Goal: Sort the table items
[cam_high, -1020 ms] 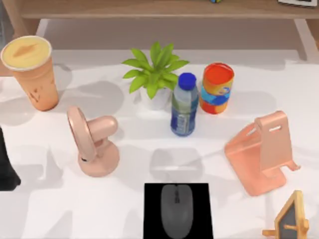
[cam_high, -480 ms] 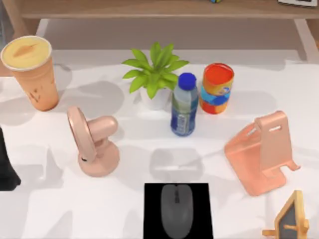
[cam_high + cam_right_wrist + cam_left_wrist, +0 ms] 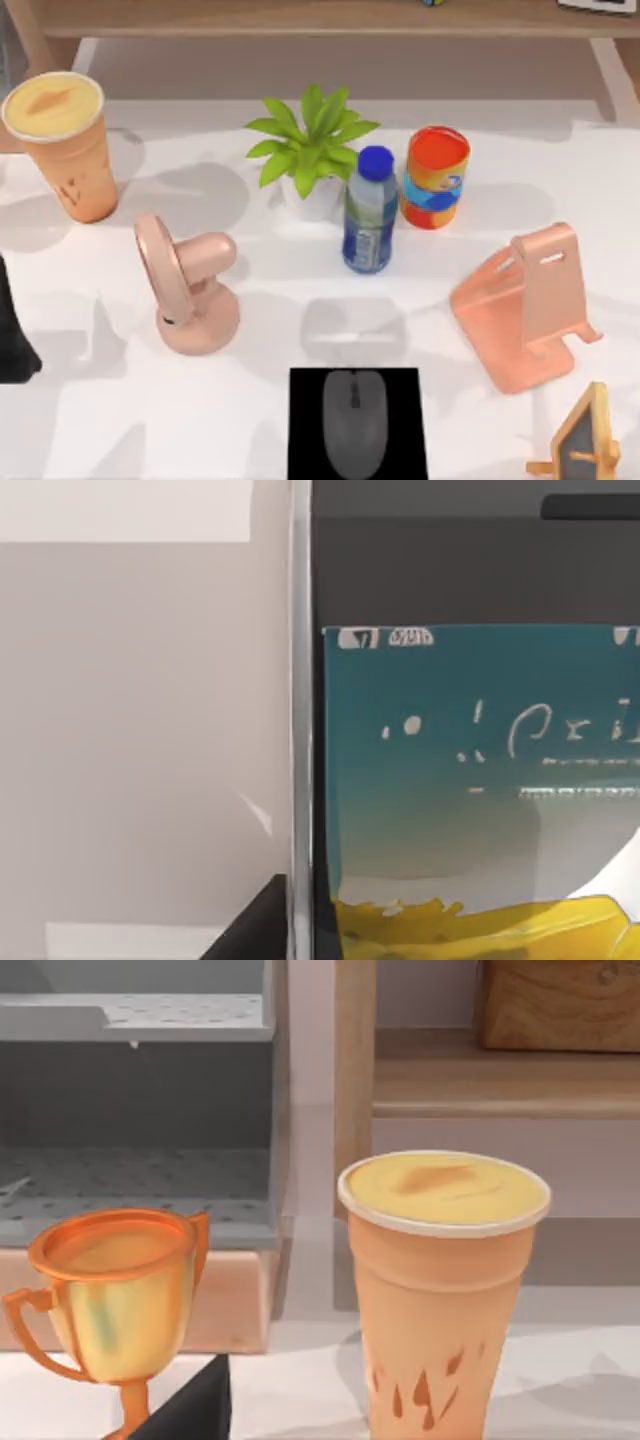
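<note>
At the far left edge of the top view a dark part of the left arm (image 3: 14, 335) sits over the white table (image 3: 100, 420); its claw's opening and any hold cannot be told. The tall orange cup (image 3: 68, 145) with a yellow top stands upright at the table's back left corner, and in the left wrist view the same cup (image 3: 440, 1290) stands near an orange-gold trophy (image 3: 115, 1310). Right of the cup and nearer the front, a pink desk fan (image 3: 185, 285) stands on its round base. A small green potted plant (image 3: 310, 145) stands at the back centre, with a blue-capped water bottle (image 3: 368, 210) just beside it. At the front centre the grey computer mouse (image 3: 353, 420) lies on a black mouse pad (image 3: 305, 420). A red, blue and yellow can (image 3: 435, 177) stands right of the bottle. A pink phone stand (image 3: 525, 310) sits at the right, unoccupied. A small wooden-framed chalkboard (image 3: 583, 445) stands at the front right corner. The right wrist view looks closely onto the silver-edged smartphone (image 3: 470, 780), screen teal and yellow; the right claw's state cannot be told.
</note>
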